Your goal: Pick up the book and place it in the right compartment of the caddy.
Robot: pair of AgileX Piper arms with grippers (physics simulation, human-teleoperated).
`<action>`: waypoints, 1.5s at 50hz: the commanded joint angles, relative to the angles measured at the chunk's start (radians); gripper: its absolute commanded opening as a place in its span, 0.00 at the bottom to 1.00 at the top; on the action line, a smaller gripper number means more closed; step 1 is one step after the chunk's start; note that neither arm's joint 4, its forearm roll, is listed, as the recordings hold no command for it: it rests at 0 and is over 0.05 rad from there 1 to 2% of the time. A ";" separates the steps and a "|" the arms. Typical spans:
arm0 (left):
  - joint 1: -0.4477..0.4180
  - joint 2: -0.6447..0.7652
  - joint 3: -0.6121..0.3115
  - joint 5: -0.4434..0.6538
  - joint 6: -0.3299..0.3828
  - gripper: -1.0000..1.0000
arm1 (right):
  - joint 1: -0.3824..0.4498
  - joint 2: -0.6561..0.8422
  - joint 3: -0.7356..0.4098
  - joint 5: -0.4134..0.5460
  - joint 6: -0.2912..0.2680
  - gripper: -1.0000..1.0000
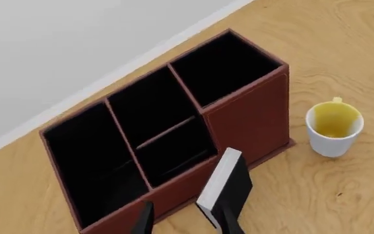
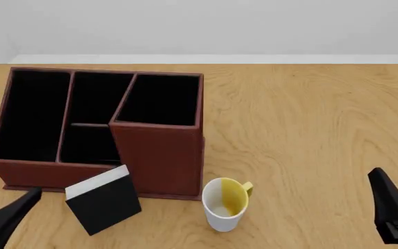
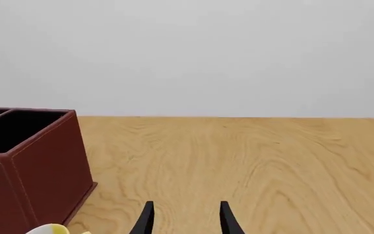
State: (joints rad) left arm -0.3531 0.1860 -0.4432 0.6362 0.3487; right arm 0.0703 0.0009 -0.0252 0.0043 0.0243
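the book [image 2: 104, 204] is still on the desk [image 2: 310, 129], tilted, in front of the caddy [image 2: 159, 155] near its front wall and just left of the white and yellow mug [image 2: 225, 203]. in the left wrist view the left gripper [image 1: 187, 222] has its jaws open near the book's lower edge, not yet gripping it, white page edge facing the camera. the right gripper [image 3: 185, 217] hangs over bare desk well to the right, jaws parted and holding nothing. the right compartment [image 2: 159, 99] is the tall section with the slanted divider, and it sits above and behind the book. the risks from here: a shallow edge grip could let the book swivel or slip as it is raised; lifting too little would knock its corner on the tall front wall; drifting left would drop it in a middle section; swinging right could tip the mug.
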 commanded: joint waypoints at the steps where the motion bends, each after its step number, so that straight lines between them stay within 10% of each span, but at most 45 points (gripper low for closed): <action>1: -0.087 0.081 -0.125 0.149 0.096 1.00 | 0.018 0.000 -0.014 0.006 0.003 1.00; 33: -0.234 0.280 -0.290 0.384 0.200 1.00 | 0.043 -0.001 -0.034 0.014 0.013 1.00; 75: -0.198 0.540 -0.160 0.086 0.224 1.00 | 0.027 -0.001 -0.049 0.035 -0.005 1.00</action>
State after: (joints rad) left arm -0.5548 0.6779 -0.6464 0.7906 0.5809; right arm 0.1015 0.0001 -0.0748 0.0367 0.0235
